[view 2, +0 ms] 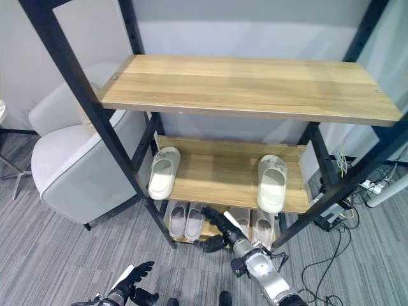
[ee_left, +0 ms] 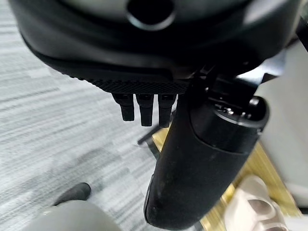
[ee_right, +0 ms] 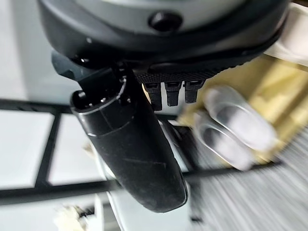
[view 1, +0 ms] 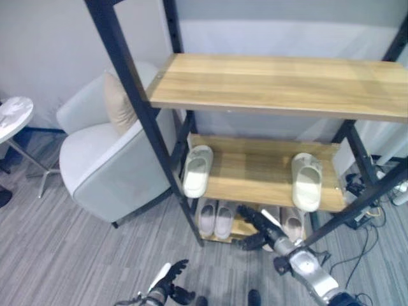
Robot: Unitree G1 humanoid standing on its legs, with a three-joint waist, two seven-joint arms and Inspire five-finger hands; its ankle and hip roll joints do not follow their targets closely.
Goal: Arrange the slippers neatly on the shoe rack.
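The shoe rack has a black frame and wooden shelves; its top shelf (view 1: 274, 83) is bare. On the middle shelf (view 1: 255, 171) lie two cream slippers far apart, one at the left end (view 1: 197, 170) and one at the right end (view 1: 307, 181). The bottom shelf holds a pale pair on the left (view 1: 215, 218) and another pair on the right (view 1: 292, 223). My right hand (view 1: 262, 228) reaches in at the bottom shelf between those pairs, fingers straight, holding nothing; its wrist view shows the left pair (ee_right: 231, 125) past the fingers (ee_right: 173, 91). My left hand (view 1: 169, 279) hangs low over the floor, fingers relaxed and empty.
A grey armchair (view 1: 108, 159) with a beige cushion (view 1: 118, 102) stands close against the rack's left post. A small round marble table (view 1: 13, 115) is at the far left. Cables and a power strip (view 1: 363, 188) lie on the grey carpet right of the rack.
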